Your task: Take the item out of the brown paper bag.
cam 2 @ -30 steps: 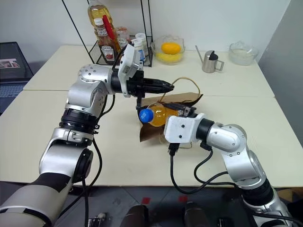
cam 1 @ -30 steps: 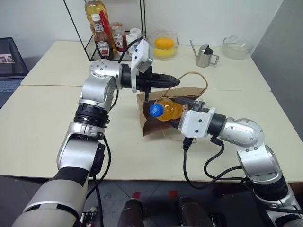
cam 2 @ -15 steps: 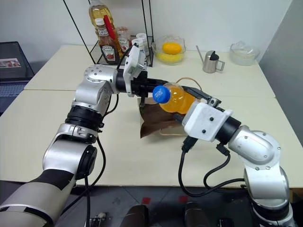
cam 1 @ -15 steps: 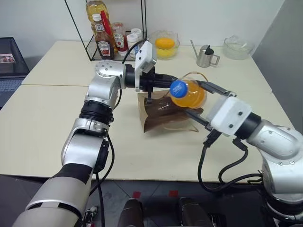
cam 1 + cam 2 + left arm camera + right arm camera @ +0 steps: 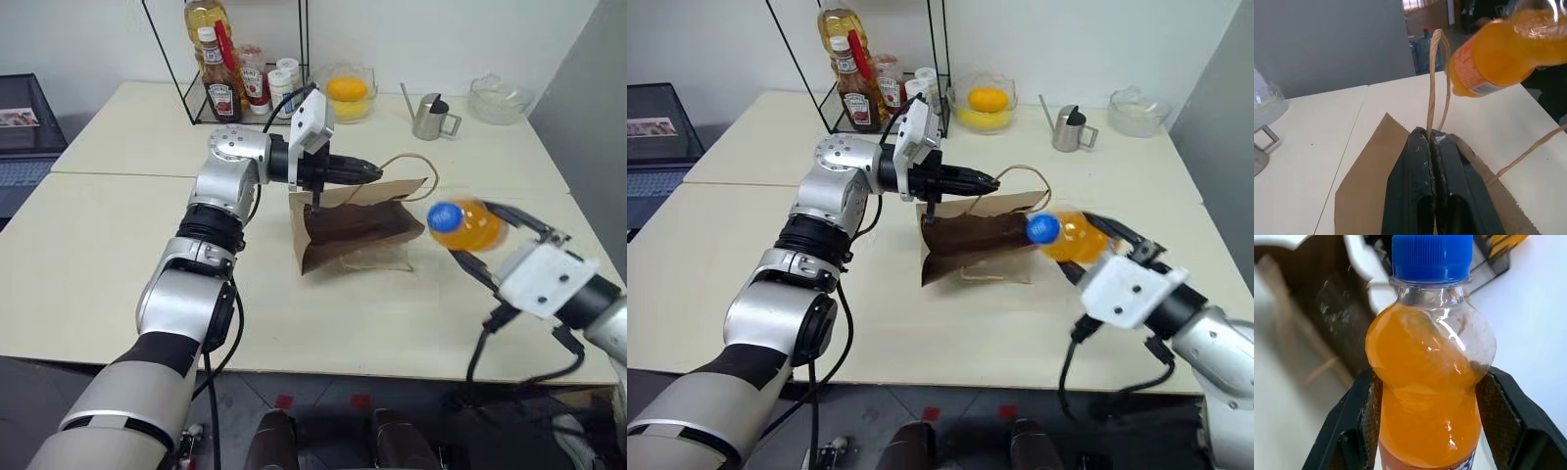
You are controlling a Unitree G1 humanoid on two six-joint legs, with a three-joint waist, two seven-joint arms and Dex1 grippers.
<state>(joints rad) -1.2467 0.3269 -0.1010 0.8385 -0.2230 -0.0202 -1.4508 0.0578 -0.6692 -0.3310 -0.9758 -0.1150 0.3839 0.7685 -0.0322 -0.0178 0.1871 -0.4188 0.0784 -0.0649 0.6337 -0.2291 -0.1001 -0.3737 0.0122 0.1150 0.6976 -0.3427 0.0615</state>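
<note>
Right wrist view: our right jaws (image 5: 1425, 450) are pinching the bottle (image 5: 1427, 382), clear of the bag (image 5: 358, 227) | left jaws (image 5: 1431, 142) are pressed together on the handle (image 5: 1437, 83), steadying it.

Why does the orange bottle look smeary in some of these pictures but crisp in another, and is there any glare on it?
In the left eye view the orange drink bottle with a blue cap is smeared, as is the right gripper holding it. In the right wrist view the bottle is sharp with white highlights on its clear plastic, while the brown paper bag behind is soft. In the left wrist view the left gripper is crisp.
</note>
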